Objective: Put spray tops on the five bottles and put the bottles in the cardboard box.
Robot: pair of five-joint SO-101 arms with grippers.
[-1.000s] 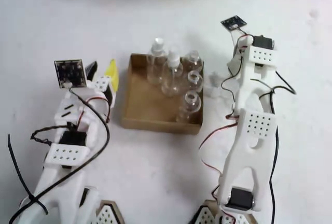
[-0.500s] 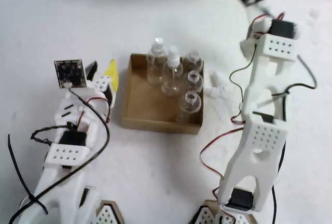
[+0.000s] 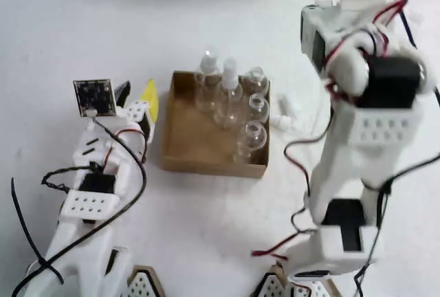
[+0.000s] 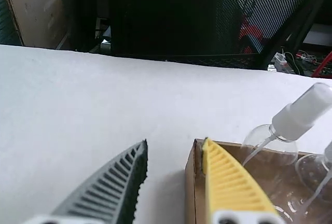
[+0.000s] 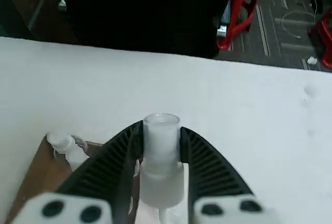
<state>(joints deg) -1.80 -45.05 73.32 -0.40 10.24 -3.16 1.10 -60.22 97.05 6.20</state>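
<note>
Overhead, the cardboard box (image 3: 180, 142) sits mid-table (image 3: 103, 29) with five bottles (image 3: 229, 101) standing along its right side. Two of them, at the far end, wear white spray heads; the other three have bare necks. Just right of the box lie loose spray tops (image 3: 283, 111). They look like two, though they blur into the white cloth. The left arm (image 3: 96, 173) lies on the left, and the left gripper (image 3: 136, 87) sits near the box's left wall with its grey and yellow fingers parted. The right arm (image 3: 371, 104) stands tall and close to the camera. It hides much of the table's right side, and its far end is cut off at the edge, so its grip cannot be read here.

From the left wrist, the left gripper (image 4: 175, 143) is moderately wide and holds nothing. Its yellow finger lies over the box's left rim (image 4: 191, 182) and its grey one over bare cloth. One capped bottle (image 4: 298, 117) is cut by the frame.

From the right wrist, the grip is plain: the right gripper (image 5: 161, 130) is closed around one white spray top (image 5: 162, 162), held upright between the black fingers, high over the table. Below it are a corner of the box (image 5: 26, 198) and one white spray head.
</note>
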